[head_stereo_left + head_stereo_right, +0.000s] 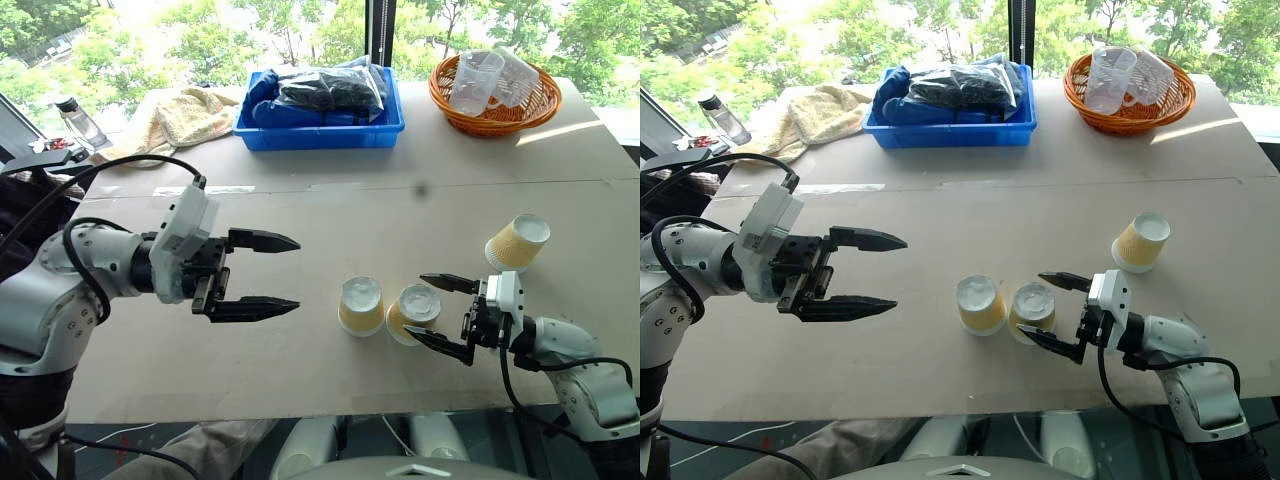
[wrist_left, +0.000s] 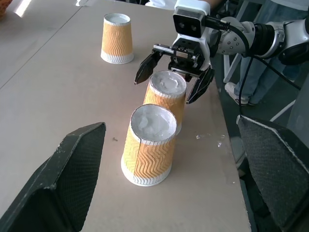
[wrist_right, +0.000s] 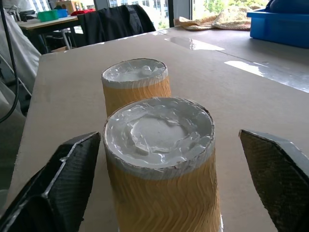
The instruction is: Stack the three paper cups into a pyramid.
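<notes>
Three paper cups on the table [image 1: 300,370], all upside down, white bases up. Cup A [image 1: 361,306] and cup B [image 1: 414,312] stand side by side near the front edge, touching or nearly so; can't tell which. Cup C [image 1: 516,243] stands apart, further back and to the robot's right of the pair. No stacking yet.

R hand [image 1: 440,314] wide open, fingers either side of cup B w/ clear gaps on both sides, holding nothing. Seen from the R wrist view, cup B sits between the two fingertips [image 3: 58,183], cup A right behind it. Hand points roughly level toward the robot's left.

L hand [image 1: 268,275] also wide open, empty, above the table to the left of cup A and well apart from it. Points toward the cups. L wrist view looks along both cups in line, w/ the R hand beyond them.

Back of table: blue bin [image 1: 320,130] holding a dark bagged bundle [image 1: 330,88]; orange basket [image 1: 495,110] w/ clear plastic cups [image 1: 478,80] to the right of it; beige towel [image 1: 185,115] to the left of bin; small bottle [image 1: 80,122] at far left edge.
</notes>
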Available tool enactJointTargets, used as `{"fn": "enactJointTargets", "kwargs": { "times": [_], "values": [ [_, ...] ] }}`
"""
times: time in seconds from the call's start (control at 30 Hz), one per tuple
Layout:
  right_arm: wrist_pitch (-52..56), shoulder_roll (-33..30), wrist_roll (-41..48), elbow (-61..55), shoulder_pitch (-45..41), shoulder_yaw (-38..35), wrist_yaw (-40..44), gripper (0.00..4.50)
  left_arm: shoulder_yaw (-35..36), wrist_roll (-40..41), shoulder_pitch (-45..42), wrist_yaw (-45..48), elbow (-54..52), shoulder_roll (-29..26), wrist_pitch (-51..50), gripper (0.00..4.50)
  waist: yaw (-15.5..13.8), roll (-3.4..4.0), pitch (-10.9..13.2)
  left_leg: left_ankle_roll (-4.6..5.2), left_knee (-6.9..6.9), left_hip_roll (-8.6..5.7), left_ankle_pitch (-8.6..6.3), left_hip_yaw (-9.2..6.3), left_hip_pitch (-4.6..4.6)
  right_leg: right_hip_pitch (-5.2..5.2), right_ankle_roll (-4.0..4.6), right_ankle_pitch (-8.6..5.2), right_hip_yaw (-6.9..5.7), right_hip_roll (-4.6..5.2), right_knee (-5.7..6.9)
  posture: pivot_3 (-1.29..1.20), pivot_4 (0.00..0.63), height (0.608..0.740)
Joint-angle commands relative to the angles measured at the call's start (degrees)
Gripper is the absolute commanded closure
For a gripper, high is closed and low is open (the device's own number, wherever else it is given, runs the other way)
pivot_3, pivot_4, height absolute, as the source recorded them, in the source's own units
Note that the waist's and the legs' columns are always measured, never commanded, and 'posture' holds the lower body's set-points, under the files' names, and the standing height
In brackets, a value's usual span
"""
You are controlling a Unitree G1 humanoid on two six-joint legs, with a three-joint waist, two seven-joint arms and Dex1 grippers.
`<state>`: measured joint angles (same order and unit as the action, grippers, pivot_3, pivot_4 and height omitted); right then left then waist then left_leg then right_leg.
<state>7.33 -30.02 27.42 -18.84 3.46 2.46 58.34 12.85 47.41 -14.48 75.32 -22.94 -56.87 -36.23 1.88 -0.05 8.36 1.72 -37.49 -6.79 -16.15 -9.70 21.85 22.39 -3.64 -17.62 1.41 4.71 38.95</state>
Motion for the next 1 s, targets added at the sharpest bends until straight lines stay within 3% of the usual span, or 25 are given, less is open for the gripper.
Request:
{"fn": "enactJointTargets", "kwargs": {
  "times": [0.03,0.4,0.63,0.8,1.0],
  "values": [
    [-0.8,-0.8,1.3,-2.0,1.2,-2.9,-0.8,0.1,-0.1,-0.2,-0.5,0.7,0.1,-0.2,1.0,0.0,-0.1,0.0,0.0,0.0,0.0,0.0,0.0,0.0,0.0,0.0,0.0,0.0,0.0,0.0,0.0,0.0,0.15,0.74],
    [4.2,-3.3,14.5,-14.4,15.6,-22.7,-7.9,0.1,-3.3,1.2,-7.0,1.3,3.1,4.0,1.0,0.0,-1.2,-0.03,0.0,0.0,-0.07,0.0,0.0,-0.03,-0.07,-0.15,0.0,0.0,-0.06,0.0,0.0,0.0,0.15,0.74],
    [4.3,-1.8,16.5,-11.4,13.5,-30.3,-14.7,0.1,-8.1,-2.0,-12.1,4.0,6.8,6.2,3.0,0.0,-1.1,-0.04,0.0,0.0,-0.12,0.0,0.0,-0.04,-0.15,-0.24,0.0,0.01,-0.07,-0.01,0.02,0.0,0.15,0.74],
    [5.2,-6.0,10.6,-15.9,16.5,-19.7,-8.0,0.1,-9.1,-3.5,-13.1,5.2,8.0,6.4,3.8,0.0,-1.1,-0.03,0.0,0.01,-0.12,0.0,0.0,-0.05,-0.13,-0.22,0.0,0.0,-0.07,-0.02,0.02,0.0,0.15,0.74],
    [5.9,-5.0,5.9,-14.8,12.1,-9.0,-8.9,0.1,-8.3,-3.0,-12.4,6.3,6.0,4.5,2.7,0.0,-0.9,-0.05,0.0,0.01,-0.29,0.0,-0.01,-0.07,-0.1,-0.25,-0.01,0.01,-0.08,-0.03,0.03,0.0,0.15,0.74]
  ]
}}
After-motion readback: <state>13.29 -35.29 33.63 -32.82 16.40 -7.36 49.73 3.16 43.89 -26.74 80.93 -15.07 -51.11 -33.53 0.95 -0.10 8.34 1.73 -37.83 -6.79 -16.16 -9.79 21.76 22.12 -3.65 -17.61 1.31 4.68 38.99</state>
